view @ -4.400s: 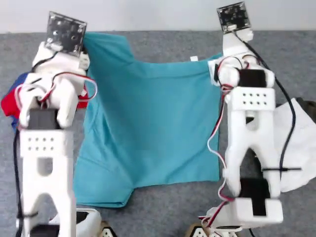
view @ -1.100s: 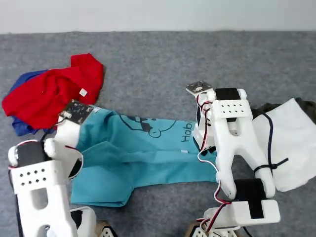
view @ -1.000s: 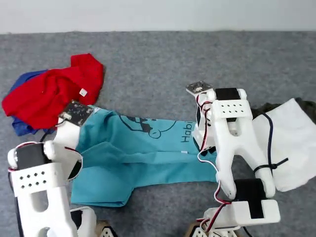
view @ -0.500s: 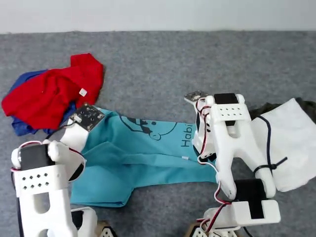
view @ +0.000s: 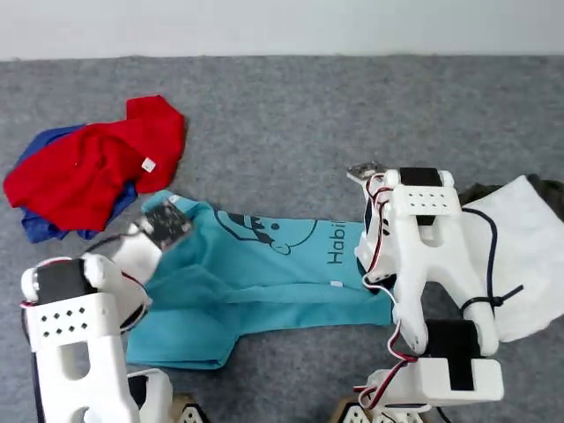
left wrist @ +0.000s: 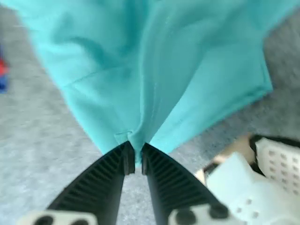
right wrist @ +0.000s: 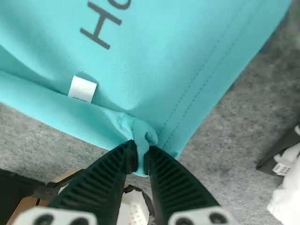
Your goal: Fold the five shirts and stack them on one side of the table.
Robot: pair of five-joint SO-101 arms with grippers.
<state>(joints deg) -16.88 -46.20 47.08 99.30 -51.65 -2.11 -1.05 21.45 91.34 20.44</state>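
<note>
Jaws of both arms clamp the teal shirt (view: 264, 273); high view adds a red shirt (view: 92, 167) beyond.

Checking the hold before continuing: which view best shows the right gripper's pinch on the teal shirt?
Right wrist view: the right gripper is shut on a fold of the teal shirt. High view: the arm covers that pinch. Left wrist view: the left gripper pinching the shirt elsewhere.

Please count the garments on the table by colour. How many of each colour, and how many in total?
Teal shirt: 1
Red shirt: 1
Blue shirt: 1
White shirt: 1
Dark garment, mostly hidden: 1
Total: 5
</note>
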